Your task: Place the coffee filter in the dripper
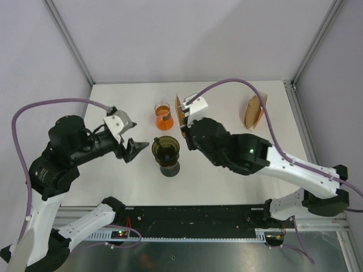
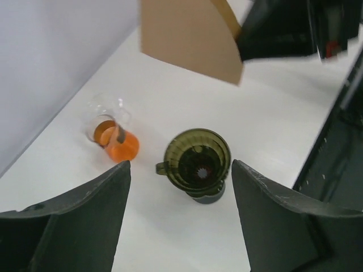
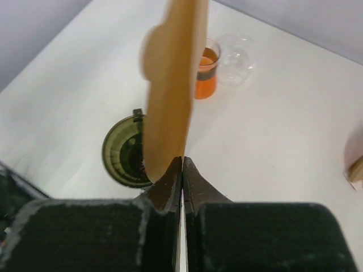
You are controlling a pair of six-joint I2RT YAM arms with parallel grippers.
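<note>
We see the right jaws pinched tight on the wide end of the coffee filter (image 3: 170, 85). It is a thin, flat, matte brown paper fan with a rounded outer edge, held clear of the white surface (image 1: 227, 107), its long axis running straight out from the jaw tips and its wide end nearest to them. The dripper (image 2: 197, 158), a dark olive translucent cone with ribbed walls and a small handle, stands mouth up just beyond and beside those tips, ahead of the left jaws, which are spread wide and hold nothing.
</note>
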